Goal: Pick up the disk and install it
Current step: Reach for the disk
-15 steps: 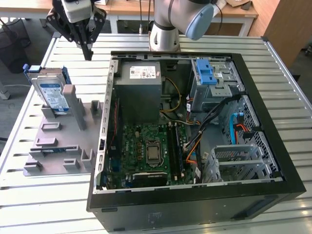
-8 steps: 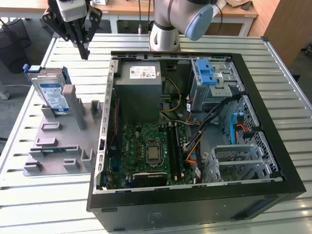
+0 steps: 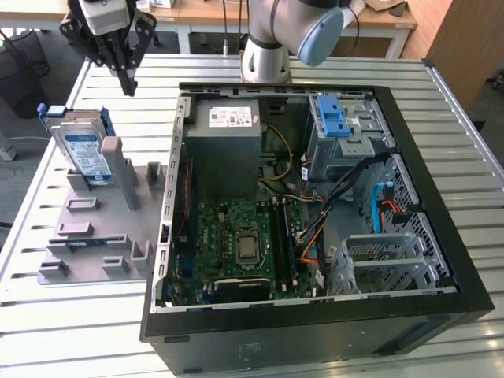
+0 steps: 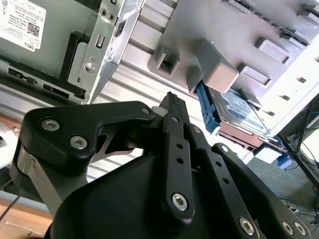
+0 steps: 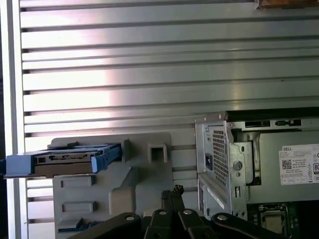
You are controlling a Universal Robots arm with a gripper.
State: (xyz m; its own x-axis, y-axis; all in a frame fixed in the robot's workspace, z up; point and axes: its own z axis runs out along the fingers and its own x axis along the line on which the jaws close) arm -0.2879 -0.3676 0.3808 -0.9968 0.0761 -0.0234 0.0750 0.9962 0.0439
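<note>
The disk (image 3: 85, 153) stands on edge, apart from the closed jaws above.

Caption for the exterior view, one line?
Shut gripper hangs clear of the disk, standing in a grey fixture beside the open computer case.

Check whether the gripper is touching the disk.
Apart. In the exterior view the gripper hangs clear of the disk, which stands on edge in the grey holder, with bare table slats showing between them.
</note>
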